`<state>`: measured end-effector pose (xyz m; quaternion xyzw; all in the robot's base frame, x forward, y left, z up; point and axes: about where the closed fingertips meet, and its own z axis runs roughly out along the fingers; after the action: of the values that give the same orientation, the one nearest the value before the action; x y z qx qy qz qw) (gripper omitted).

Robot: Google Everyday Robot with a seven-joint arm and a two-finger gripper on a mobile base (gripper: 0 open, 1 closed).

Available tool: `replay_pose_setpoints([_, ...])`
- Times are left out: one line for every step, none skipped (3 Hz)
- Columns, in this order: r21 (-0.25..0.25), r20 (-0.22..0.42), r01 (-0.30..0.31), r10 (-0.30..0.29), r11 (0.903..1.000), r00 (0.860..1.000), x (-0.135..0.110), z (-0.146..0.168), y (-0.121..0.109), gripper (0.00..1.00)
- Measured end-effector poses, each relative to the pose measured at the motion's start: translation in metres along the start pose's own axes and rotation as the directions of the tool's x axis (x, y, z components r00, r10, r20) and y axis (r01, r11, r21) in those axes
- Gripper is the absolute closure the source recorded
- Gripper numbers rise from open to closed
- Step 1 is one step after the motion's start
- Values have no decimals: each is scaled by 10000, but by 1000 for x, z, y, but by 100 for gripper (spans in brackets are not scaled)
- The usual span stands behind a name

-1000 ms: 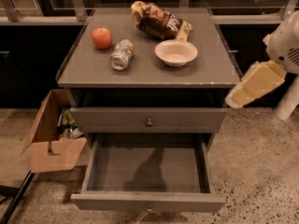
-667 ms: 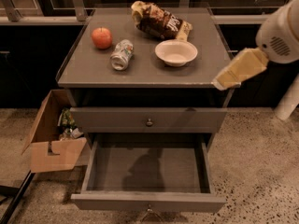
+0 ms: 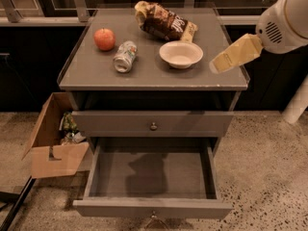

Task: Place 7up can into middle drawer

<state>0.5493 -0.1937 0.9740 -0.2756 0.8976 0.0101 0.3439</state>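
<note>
Moved up and left since earlier, the hand (image 3: 225,61) hovers over the right edge of the counter (image 3: 144,78), open or closed I cannot tell; it should pass the bowl (image 3: 181,54), grip the can (image 3: 124,57) lying beside the apple (image 3: 104,39) across its body, then reach the open drawer (image 3: 185,177) below

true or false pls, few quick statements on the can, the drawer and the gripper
1. The 7up can lies on its side on the cabinet top. True.
2. The middle drawer is shut. False: it is pulled out.
3. The gripper holds the can. False: it hovers over the right edge of the top, right of the bowl, well apart from the can.
4. The apple sits just left of the can. True.
</note>
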Motion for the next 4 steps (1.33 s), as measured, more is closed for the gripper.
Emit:
replay_pose_setpoints([0,0,0,0,10000,10000,0,0,0,0])
replay_pose_setpoints([-50,149,-270,271,9996,9995,0,5,3,0])
replay_pose_setpoints([-154,616,-1220,1227,9924,9905,-10,21,7,0])
replay_pose_setpoints([-105,1048,-2605,2602,9654,9599,-36,37,10,0])
